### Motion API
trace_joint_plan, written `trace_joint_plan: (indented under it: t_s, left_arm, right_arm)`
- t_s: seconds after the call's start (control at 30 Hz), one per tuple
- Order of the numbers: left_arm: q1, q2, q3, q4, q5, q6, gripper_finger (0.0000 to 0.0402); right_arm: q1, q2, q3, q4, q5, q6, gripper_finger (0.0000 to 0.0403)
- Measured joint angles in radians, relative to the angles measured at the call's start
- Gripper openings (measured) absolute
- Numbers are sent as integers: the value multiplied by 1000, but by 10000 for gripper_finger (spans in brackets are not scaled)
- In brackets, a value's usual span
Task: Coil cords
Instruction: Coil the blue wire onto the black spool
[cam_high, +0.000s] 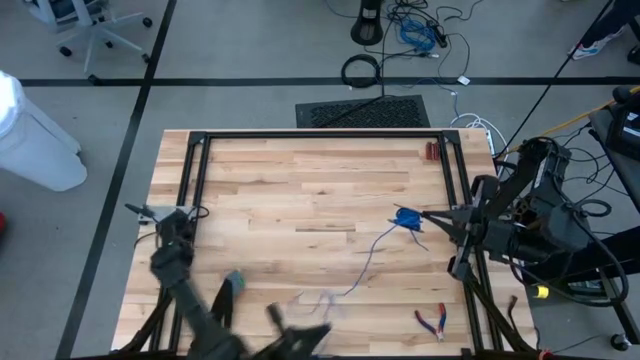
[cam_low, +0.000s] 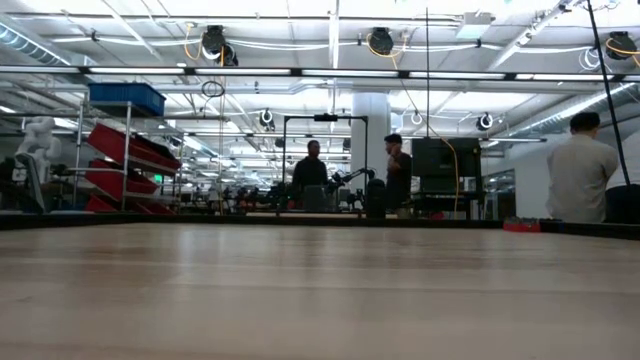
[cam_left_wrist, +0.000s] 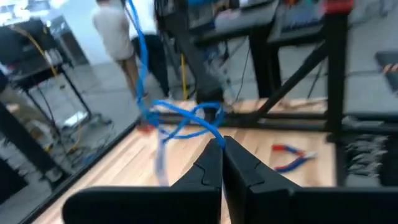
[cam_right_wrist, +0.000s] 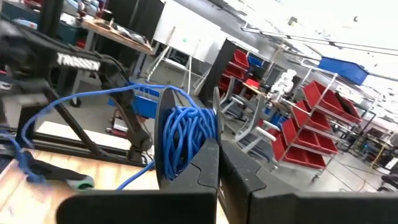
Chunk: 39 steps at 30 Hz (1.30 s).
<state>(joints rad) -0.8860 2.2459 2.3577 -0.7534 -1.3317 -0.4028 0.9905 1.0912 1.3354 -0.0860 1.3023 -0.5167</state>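
Right gripper (cam_right_wrist: 217, 152) squeezes blue cord bundle (cam_right_wrist: 183, 140): part coiled. Loose tail (cam_high: 365, 262) trails from bundle toward left gripper (cam_left_wrist: 222, 149), pinching it. Rest unwound.

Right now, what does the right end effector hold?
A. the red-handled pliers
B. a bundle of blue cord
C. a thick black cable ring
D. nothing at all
B: the right wrist view shows the right end effector shut on the coiled blue cord, while the pliers lie apart on the table.
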Motion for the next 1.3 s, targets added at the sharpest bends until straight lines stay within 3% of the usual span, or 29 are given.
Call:
trace_joint_plan:
  t_s: [0.2,0.47,0.67,0.8,1.1,1.17,1.3]
  left_arm:
    - [-217,-14,0,191,-236,206,1]
    - [-385,-13,-5,248,-241,254,1]
    - [-355,-8,-6,240,-241,255,1]
    - [-337,-8,-6,240,-240,257,1]
    - [-275,-8,-6,238,-234,262,1]
    - [-249,-8,-6,233,-183,263,1]
    - [-175,-8,-6,244,14,309,1]
  right_arm:
    - [0,-3,0,-5,99,-26,0]
    - [0,-5,0,-5,131,-27,0]
    - [0,-5,0,-3,157,-23,0]
    - [0,-6,0,1,267,-53,0]
    - [-41,-70,0,4,270,-81,0]
    - [-51,-91,0,2,270,-103,0]
    - [-72,-137,0,0,270,-129,0]
